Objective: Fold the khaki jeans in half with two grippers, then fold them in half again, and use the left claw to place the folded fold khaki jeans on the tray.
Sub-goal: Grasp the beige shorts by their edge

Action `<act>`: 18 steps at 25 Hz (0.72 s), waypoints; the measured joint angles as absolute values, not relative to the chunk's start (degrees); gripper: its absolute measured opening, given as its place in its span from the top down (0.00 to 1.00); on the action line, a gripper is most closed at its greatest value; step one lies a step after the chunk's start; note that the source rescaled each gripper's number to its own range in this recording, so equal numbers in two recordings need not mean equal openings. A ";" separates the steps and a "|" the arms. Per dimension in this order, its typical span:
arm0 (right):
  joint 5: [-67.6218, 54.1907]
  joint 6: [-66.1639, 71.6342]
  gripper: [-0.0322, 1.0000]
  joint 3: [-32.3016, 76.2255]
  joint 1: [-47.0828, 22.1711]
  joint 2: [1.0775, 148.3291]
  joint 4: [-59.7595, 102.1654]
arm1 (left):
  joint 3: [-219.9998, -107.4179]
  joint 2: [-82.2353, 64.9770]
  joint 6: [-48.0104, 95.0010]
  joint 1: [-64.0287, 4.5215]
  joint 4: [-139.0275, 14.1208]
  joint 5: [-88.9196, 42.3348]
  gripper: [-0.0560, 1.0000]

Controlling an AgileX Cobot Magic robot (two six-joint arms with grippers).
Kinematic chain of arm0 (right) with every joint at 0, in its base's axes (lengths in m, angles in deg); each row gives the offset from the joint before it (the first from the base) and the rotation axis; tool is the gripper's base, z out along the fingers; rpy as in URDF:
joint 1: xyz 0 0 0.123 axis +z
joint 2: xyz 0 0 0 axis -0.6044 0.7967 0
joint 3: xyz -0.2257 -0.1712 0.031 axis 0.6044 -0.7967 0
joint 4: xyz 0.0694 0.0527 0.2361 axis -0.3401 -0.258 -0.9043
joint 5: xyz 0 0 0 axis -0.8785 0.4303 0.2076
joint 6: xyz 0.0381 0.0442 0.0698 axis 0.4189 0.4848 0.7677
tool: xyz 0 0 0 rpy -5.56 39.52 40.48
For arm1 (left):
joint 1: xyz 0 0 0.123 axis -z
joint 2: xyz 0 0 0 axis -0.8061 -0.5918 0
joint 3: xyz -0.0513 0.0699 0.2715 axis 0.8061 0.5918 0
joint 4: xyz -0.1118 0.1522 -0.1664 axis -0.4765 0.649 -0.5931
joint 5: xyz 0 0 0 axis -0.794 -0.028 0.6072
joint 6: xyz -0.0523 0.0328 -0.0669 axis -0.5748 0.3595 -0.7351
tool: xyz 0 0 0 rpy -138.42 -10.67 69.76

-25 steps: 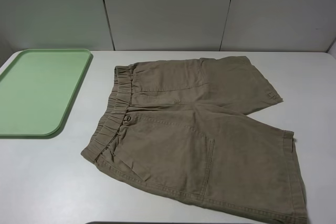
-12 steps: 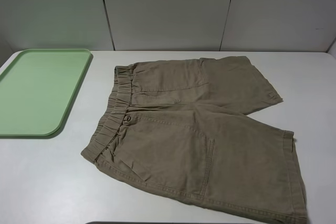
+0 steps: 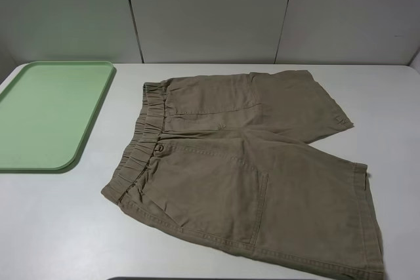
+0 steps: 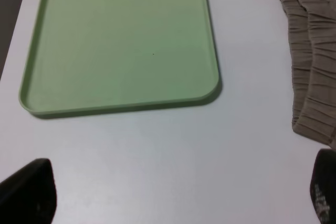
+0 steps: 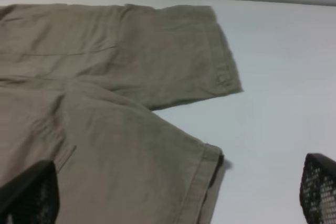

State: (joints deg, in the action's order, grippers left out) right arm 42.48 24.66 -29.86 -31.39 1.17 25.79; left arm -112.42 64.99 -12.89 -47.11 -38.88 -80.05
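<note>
1 khaki jeans (image 3: 249, 175) (flat), 1 tray (image 3: 52, 116), left fingers (image 4: 29, 195) and right fingers (image 5: 320, 190) apart.

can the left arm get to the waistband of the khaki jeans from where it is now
Probably yes: the left end effector is open above bare table, and nothing lies between it and the waistband beside it.
</note>
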 joint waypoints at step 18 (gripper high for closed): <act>42.33 20.87 0.00 -27.96 -28.95 1.17 23.96 | -114.86 64.99 -10.95 -43.59 -40.19 -78.65 0.00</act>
